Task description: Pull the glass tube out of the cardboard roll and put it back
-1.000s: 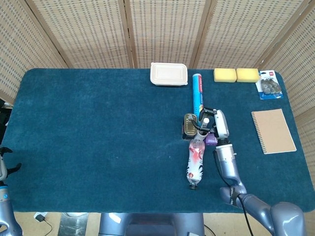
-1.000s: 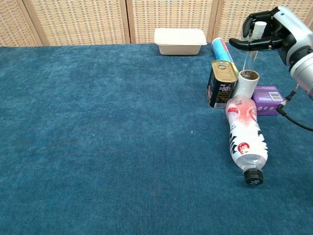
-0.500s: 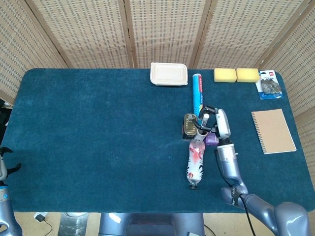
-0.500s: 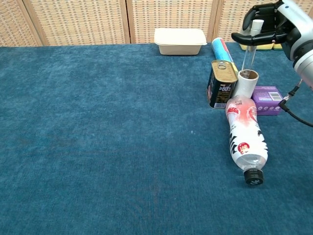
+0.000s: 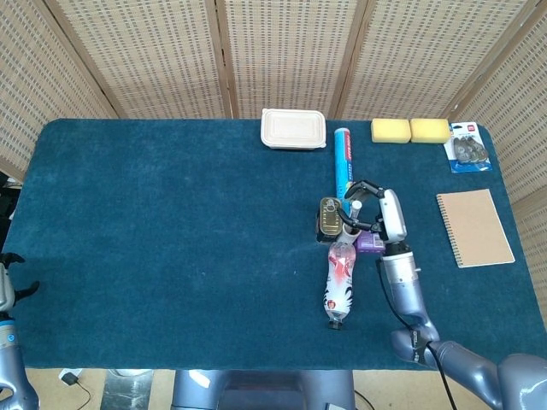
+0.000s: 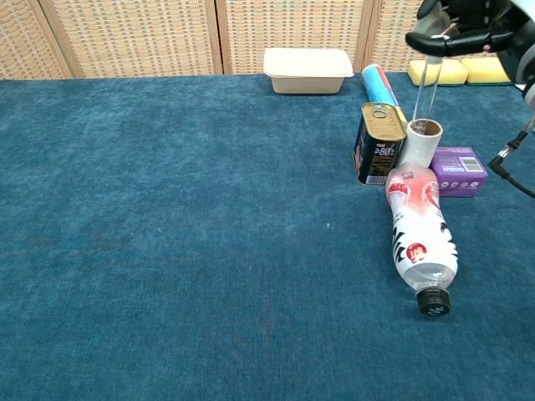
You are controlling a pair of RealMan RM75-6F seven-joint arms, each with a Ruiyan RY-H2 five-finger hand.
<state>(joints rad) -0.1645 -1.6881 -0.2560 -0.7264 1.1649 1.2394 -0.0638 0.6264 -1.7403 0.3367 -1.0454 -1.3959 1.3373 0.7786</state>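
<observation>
The glass tube point(image 6: 425, 85) stands upright, released by the right robot hand point(image 6: 465, 23), its lower end inside the cardboard roll point(image 6: 419, 144) directly below that hand. A tin can point(image 6: 378, 144) stands beside the roll, a purple box point(image 6: 457, 170) on the other side, and a plastic bottle point(image 6: 420, 238) lies on the bench point(image 6: 167, 234). The left robot hand point(image 5: 7, 286) shows only at the head view's edge; its state is unclear.
</observation>
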